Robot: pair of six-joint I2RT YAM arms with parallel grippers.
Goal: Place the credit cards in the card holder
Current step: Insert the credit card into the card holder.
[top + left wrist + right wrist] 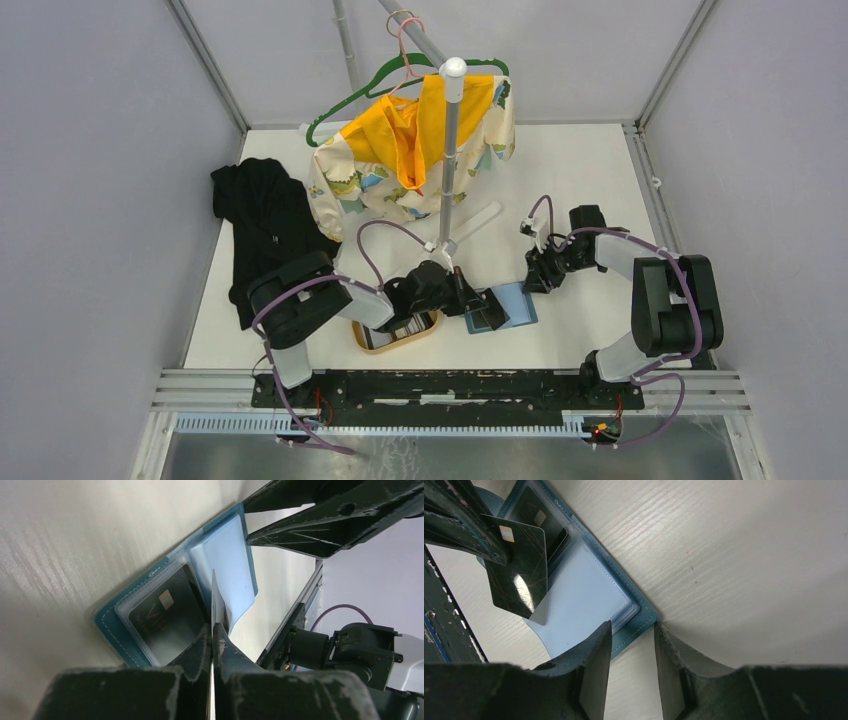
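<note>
The teal card holder [516,302] lies open on the table, pale blue pages up [589,595]. One black credit card [165,615] sits in its left sleeve. My left gripper [212,627] is shut on a second black credit card [519,575], held on edge and tilted over the holder's middle fold. My right gripper [631,630] is open at the holder's far corner [644,620], its left finger [591,665] over the edge of the pale page, with the teal corner between the jaws. More credit cards [402,325] lie in the tan tray [358,338].
A stand with a pole [448,150] rises behind the holder, carrying a yellow patterned garment [410,150] on a green hanger [345,105]. A black garment [265,225] lies at the left. The rail [450,385] runs along the near edge.
</note>
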